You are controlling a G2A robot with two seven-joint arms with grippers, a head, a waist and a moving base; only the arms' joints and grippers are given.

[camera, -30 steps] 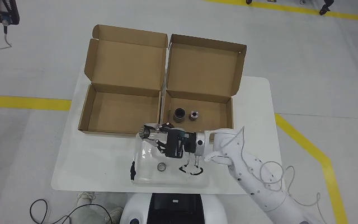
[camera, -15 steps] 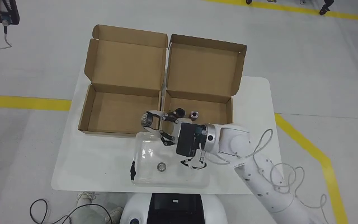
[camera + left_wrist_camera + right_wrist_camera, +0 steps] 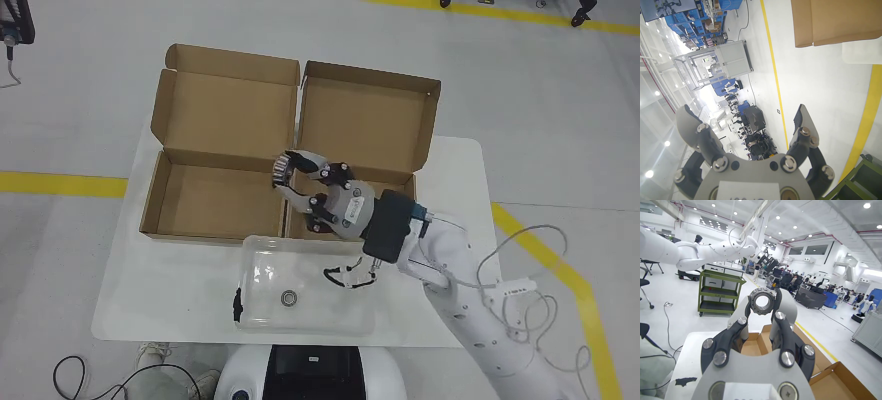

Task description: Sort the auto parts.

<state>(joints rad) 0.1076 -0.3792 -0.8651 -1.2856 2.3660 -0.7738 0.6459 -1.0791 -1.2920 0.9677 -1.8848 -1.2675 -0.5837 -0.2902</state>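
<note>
My right jaws grip a toothed bearing [image 3: 762, 302]; the right wrist view looks straight through its bore. From above, it hangs over the seam between left box [image 3: 215, 200] and right box [image 3: 395, 205]. My left jaws stand open, empty.

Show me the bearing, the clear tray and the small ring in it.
bearing [image 3: 762, 311]: right wrist view, lower rim.
clear tray [image 3: 262, 262]: top view, bare floor.
small ring [image 3: 291, 297]: top view, its face.

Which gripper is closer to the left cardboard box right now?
Right. The right gripper, shut on a bearing, hangs over the seam between the left cardboard box and the other box. The left gripper, open, is raised away from the table.
</note>
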